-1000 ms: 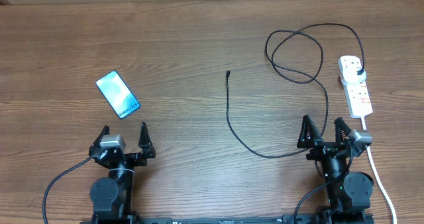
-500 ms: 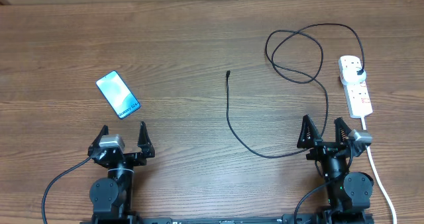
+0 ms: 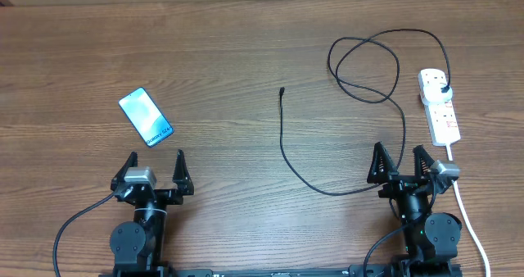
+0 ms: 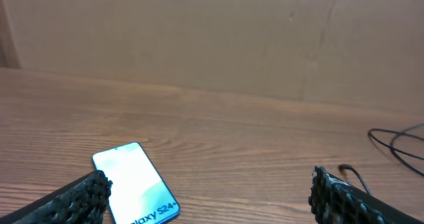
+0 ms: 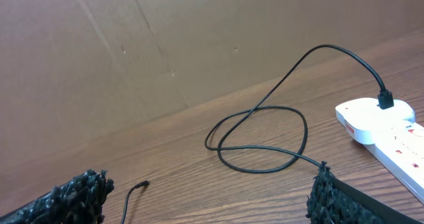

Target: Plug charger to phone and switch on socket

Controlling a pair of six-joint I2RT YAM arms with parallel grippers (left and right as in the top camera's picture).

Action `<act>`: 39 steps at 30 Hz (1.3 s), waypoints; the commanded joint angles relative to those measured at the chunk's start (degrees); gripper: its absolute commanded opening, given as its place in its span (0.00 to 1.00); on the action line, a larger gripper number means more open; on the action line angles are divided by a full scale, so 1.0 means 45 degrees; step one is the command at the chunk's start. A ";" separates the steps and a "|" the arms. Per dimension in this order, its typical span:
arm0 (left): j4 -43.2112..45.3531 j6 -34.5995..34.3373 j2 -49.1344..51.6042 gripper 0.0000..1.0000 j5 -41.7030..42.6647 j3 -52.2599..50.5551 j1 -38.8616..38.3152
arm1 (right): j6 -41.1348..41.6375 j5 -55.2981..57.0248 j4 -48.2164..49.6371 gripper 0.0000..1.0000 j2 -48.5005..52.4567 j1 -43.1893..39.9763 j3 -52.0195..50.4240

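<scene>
**Socket** (image 3: 440, 105): white strip with red switches, laid flat on the wooden table (image 3: 246, 39). A white cord (image 3: 468, 215) is led off from its near end.

**Charger** (image 3: 282, 150): black plug (image 3: 443, 89) is seated in the far end of the socket. The cable is looped just left of the socket, then swept round to a free connector tip (image 3: 281, 90) well to the socket's left, touching nothing.

**Phone** (image 3: 146, 117): laid face up at a slant, screen lit, far to the left of the socket and well apart from the connector tip.

**Left gripper** (image 3: 155, 157): fingers spread apart, nothing held, far left of the socket, near the phone.

**Right gripper** (image 3: 398, 148): fingers spread apart, nothing held, near the socket's near end. The cable is seen on the table below it, ungripped.
</scene>
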 commanded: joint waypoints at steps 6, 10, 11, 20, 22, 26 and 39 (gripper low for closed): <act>-0.0015 0.0083 0.1399 1.00 0.0714 0.1933 0.0019 | -0.0034 0.0121 0.0073 1.00 -0.0107 -0.0015 -0.0136; -0.0126 0.0092 0.3235 0.99 0.1117 0.3483 0.0019 | -0.0034 0.0121 0.0073 1.00 -0.0107 -0.0015 -0.0136; -0.0233 0.0097 0.3808 0.99 0.1258 0.3949 0.0019 | -0.0034 0.0121 0.0073 1.00 -0.0107 -0.0015 -0.0136; -0.2055 0.0121 0.8806 0.99 0.2239 0.8519 0.0019 | -0.0034 0.0121 0.0073 1.00 -0.0107 -0.0015 -0.0136; -0.2861 0.0151 0.9850 1.00 0.2356 0.9719 0.0019 | -0.0034 0.0121 0.0073 1.00 -0.0107 -0.0015 -0.0136; -0.5411 0.0209 1.1968 0.99 0.2696 1.2507 0.0019 | -0.0034 0.0121 0.0073 1.00 -0.0107 -0.0015 -0.0136; -1.1672 0.1481 1.7384 1.00 0.7441 1.8588 0.0019 | -0.0034 0.0121 0.0073 1.00 -0.0107 -0.0015 -0.0136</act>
